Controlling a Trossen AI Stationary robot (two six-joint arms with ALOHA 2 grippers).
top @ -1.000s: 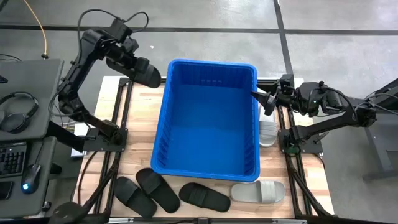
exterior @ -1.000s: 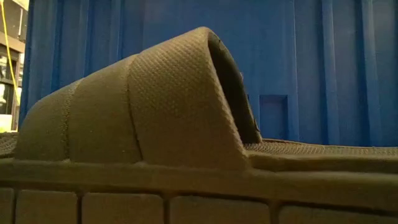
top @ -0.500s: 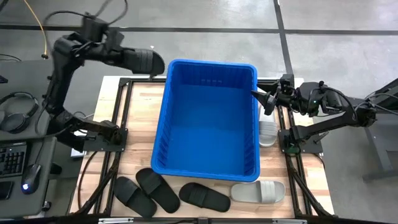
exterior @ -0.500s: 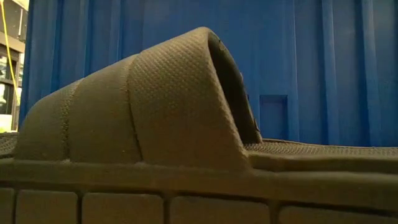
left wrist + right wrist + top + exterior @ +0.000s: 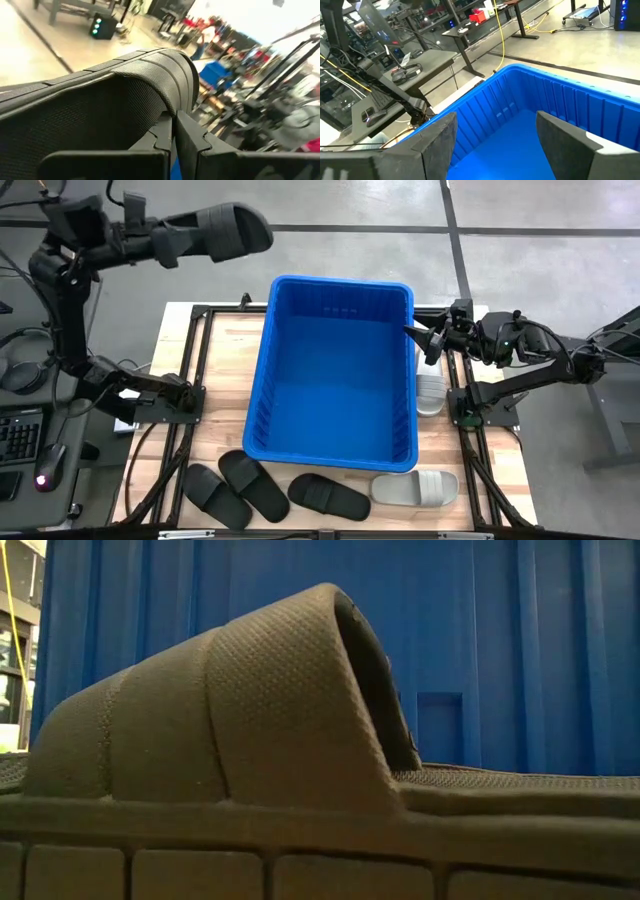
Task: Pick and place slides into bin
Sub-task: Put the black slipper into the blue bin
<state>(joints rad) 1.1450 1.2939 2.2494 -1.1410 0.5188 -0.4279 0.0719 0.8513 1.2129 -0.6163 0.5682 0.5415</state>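
The big blue bin [image 5: 335, 375] sits in the middle of the table, and nothing shows inside it. The left gripper [image 5: 180, 242] is up high at about ten o'clock from the bin, with its fingers shut tight on a black slide [image 5: 225, 230]. The slide's long side points at the bin, so it must go toward four o'clock. The right gripper [image 5: 428, 338] waits at the bin's two o'clock rim, fingers wide apart. More slides [image 5: 270, 488] lie at six o'clock.

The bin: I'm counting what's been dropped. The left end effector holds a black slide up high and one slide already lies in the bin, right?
Not quite. The bin is empty in the high view. The left end effector does hold a black slide up high.
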